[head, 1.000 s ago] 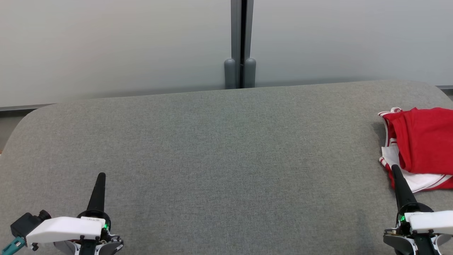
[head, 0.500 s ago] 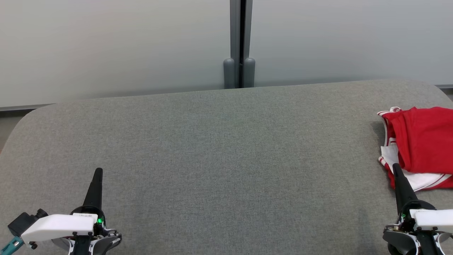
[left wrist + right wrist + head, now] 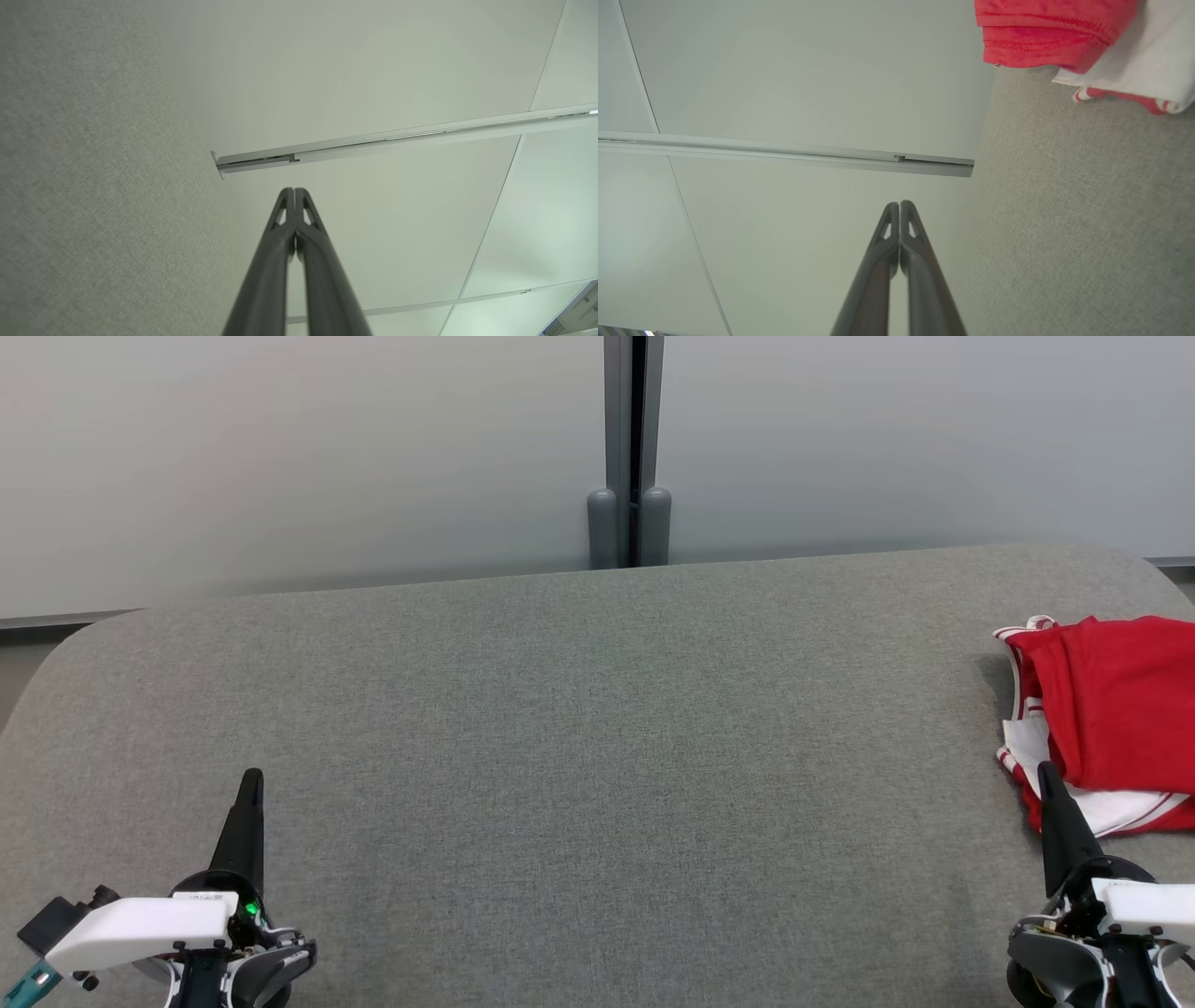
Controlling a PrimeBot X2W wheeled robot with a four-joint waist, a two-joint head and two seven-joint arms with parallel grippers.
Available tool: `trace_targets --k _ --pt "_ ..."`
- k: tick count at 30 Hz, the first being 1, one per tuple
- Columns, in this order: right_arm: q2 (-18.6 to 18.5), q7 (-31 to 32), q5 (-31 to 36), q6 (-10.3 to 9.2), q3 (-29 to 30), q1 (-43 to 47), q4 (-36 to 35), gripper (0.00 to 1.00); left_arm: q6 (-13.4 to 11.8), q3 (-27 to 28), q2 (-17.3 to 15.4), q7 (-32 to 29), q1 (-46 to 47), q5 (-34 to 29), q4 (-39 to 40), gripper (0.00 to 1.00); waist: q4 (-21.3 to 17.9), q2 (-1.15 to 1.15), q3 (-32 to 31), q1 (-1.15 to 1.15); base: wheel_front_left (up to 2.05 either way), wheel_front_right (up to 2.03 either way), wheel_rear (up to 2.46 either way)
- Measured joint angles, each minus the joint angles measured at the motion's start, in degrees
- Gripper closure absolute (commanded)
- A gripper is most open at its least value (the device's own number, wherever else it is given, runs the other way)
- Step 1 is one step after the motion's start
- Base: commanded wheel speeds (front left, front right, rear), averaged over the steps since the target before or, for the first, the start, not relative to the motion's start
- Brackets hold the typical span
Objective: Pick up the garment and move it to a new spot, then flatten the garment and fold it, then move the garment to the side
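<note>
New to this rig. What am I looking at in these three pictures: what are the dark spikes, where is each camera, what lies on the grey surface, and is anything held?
The wide picture is from a camera on a two-armed robot's head, looking down on a grey padded surface. The dark spikes are its left fingers and right fingers, each pair pressed shut, holding nothing. The other two pictures come from wrist cameras looking along those fingers. A red and white garment lies at the surface's right side, just beyond the right fingers, ungripped.
</note>
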State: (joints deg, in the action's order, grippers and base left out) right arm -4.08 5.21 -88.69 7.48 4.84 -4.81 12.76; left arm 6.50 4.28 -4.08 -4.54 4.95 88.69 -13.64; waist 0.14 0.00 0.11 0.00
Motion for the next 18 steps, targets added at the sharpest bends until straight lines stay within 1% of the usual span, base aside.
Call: trace_targets --k 12,18 --pt "0.44 0.29 -4.23 0.00 0.46 -1.09 1.21 1.00 0.78 1.19 0.64 -1.11 0.68 4.13 -0.35 1.00 -0.13 0.00 0.07 0.00 0.00 0.00 0.00" --pt "0.56 0.34 -4.54 0.00 0.60 -1.09 1.32 1.00 0.99 1.33 0.73 -1.32 0.86 4.37 -0.41 1.00 -0.14 0.00 0.07 0.00 0.00 0.00 0.00"
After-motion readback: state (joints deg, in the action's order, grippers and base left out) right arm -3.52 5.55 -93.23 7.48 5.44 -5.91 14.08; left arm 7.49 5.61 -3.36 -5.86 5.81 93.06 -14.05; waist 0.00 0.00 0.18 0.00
